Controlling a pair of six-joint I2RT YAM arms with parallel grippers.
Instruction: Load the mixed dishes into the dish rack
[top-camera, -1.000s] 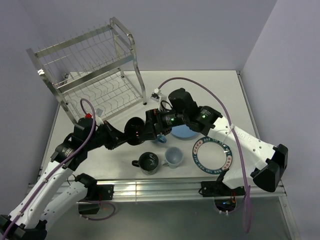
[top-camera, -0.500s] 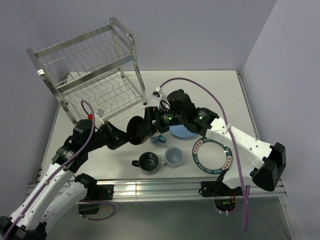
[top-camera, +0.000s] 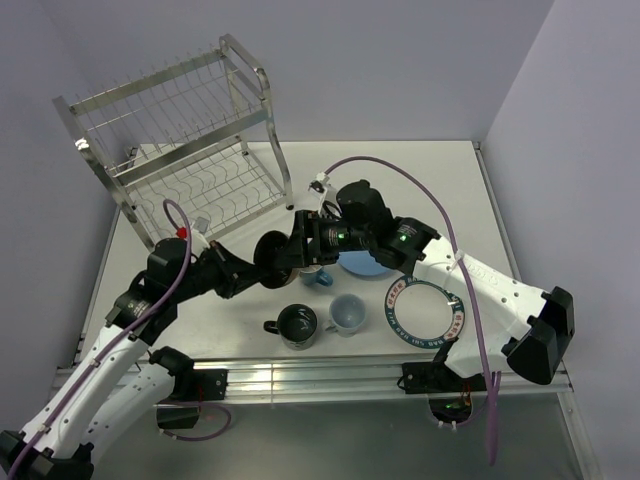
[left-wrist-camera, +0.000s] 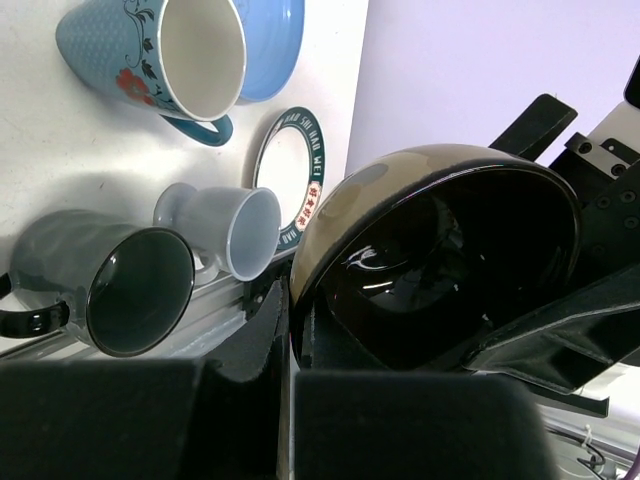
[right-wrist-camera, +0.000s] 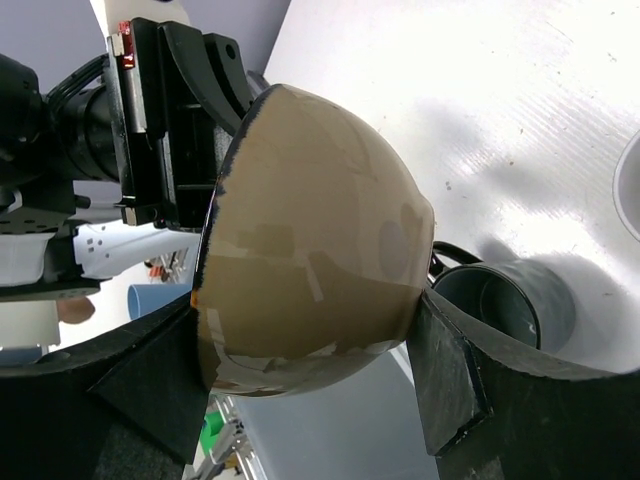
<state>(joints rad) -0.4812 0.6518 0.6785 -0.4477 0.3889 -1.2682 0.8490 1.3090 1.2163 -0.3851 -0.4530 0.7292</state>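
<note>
Don't release the left gripper (left-wrist-camera: 288, 340), pinched on the rim of the black-and-tan bowl (right-wrist-camera: 310, 230) aloft near the dish rack (top-camera: 269, 105), until your right gripper (right-wrist-camera: 308, 305), straddling its tan body, grip unconfirmed, seats squarely.

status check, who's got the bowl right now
Left claw shut on black-and-tan bowl rim, held midair. Right claw straddling it, grip unconfirmed. Dish rack empty, no obstruction seen.

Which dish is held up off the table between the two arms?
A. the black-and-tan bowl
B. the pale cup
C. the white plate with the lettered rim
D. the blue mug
A: the left gripper clamps the black-and-tan bowl by its rim in mid-air, and the right gripper straddles it.
</note>
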